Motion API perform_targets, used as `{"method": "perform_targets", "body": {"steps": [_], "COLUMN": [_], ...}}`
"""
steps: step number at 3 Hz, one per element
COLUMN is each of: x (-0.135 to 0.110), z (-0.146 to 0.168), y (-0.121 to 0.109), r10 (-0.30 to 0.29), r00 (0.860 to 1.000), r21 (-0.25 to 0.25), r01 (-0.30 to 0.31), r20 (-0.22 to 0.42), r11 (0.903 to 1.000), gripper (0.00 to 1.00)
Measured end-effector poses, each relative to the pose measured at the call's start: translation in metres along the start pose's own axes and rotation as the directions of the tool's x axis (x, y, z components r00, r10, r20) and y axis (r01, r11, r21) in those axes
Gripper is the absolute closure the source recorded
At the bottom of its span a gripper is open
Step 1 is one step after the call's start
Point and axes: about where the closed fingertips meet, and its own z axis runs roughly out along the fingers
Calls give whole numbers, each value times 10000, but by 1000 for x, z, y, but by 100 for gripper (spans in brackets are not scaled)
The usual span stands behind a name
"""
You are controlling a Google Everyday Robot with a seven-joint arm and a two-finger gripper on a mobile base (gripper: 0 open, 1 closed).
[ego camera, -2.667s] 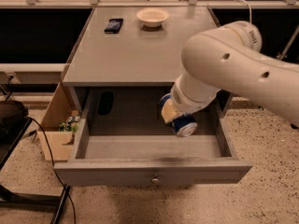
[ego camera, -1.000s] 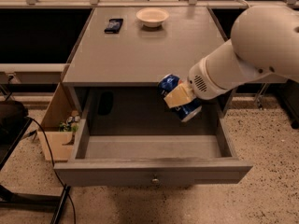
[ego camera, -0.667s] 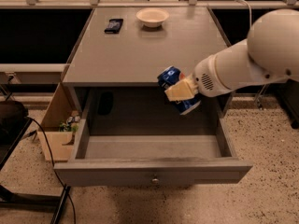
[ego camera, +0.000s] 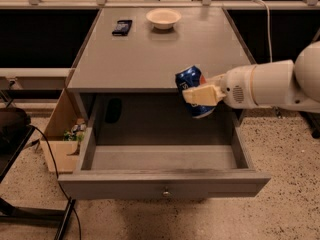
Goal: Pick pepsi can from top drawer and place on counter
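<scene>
The pincer (ego camera: pixel 196 95) pinches the pepsi can (ego camera: pixel 189 78) across its middle and holds it in the air, tilted, with its top leaning up and to the left. The can hangs right at the front edge of the surface (ego camera: pixel 150 59), right of centre, above the rear of the open top drawer (ego camera: pixel 165 184). From this view its upper end sits about level with the surface, while its lower end dips below the lip.

The pick looks done and the carry to the surface is the step in hand. To do it well, the can should probably rise first, until its bottom end is plainly above the lip, and only then travel inward; going sideways at this height risks knocking the base against the edge. The front right of the surface is the easy target, well apart from the 2 things at the back, the bowl (ego camera: pixel 163 18) and the flat black device (ego camera: pixel 122 27).

Before lowering, the wrist should turn the can upright. A round, thin-walled can set down on a slant is likely to tip and roll, perhaps back into the drawer. The release should wait until the base sits flat.
</scene>
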Motion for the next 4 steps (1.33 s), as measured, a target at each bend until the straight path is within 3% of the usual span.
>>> {"method": "perform_targets", "body": {"steps": [1,2,3,4], "x": [-3,-18,-38,-51], "z": [-3,-9,-15,-18], "y": [-1,-11,-24,-33], "r10": [-148,-602,-1330,-1749], "r00": [9984,9841,9461,9074], "r21": [262,694,1292,1726], "r01": [134,491,984,1158], "r20": [538,1673,2954,3822], "r11": [9996,9964,9867,9782], "gripper": [100,100,100,100]}}
